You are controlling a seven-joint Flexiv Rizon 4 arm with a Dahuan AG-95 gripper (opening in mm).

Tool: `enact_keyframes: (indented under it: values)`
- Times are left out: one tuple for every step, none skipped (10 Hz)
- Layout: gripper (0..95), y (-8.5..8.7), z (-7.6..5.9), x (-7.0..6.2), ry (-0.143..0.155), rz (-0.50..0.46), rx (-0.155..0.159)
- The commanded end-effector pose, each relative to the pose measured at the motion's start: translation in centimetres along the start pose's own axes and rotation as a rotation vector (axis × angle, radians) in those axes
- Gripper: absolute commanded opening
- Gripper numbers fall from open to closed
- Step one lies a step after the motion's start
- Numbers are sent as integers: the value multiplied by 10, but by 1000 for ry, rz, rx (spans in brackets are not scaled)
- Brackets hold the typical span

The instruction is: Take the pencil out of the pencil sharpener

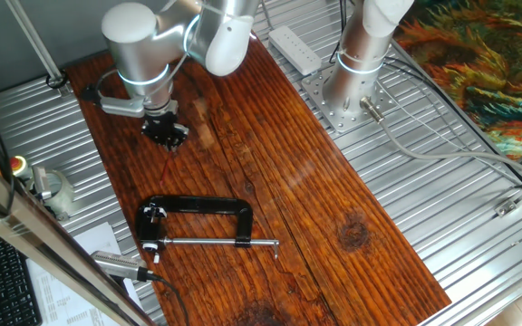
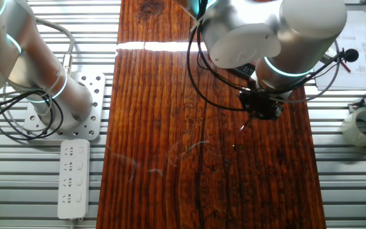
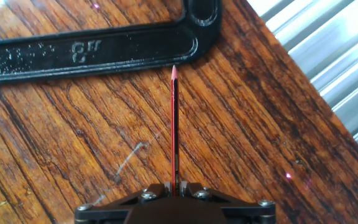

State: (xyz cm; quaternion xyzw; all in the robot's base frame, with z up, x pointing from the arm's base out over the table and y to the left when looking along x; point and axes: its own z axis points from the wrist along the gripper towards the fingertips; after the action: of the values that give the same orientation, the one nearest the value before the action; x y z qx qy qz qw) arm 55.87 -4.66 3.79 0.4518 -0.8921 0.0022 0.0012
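Hand view looks along the end effector (image 3: 175,186), whose two black fingers are pressed together on the blunt end of the pencil (image 3: 174,124). That pencil is a thin red stick running straight out from between the fingertips, its sharpened tip pointing away from the end effector and ending just short of the black clamp (image 3: 98,46), without touching it. The clamp's cast frame lies flat beyond the tip, across the red-brown wooden tabletop (image 3: 247,124).

One fixed view shows the end effector (image 1: 165,133) hanging above the tabletop (image 1: 315,190), with the pencil (image 1: 171,163) as a faint reddish line slanting down from the fingers toward the clamp (image 1: 198,222), which lies well apart from the end effector. Whether the pencil's tip touches the wood cannot be told. The other fixed view shows the end effector (image 2: 261,105) beneath the arm's bulky wrist, with only a faint trace of the pencil (image 2: 244,126) below it.
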Motion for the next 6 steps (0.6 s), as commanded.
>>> enact_keyframes:
  values:
    - [0, 0, 3, 0, -7, -17, -2]
    - [0, 0, 4, 0, -7, -20, -2]
    - [0, 0, 8, 0, -12, -23, -1]
    - [0, 0, 10, 0, -14, -20, -1]
    - [0, 0, 12, -1, -11, -16, -1]
    - [0, 0, 14, -1, -9, -14, -1]
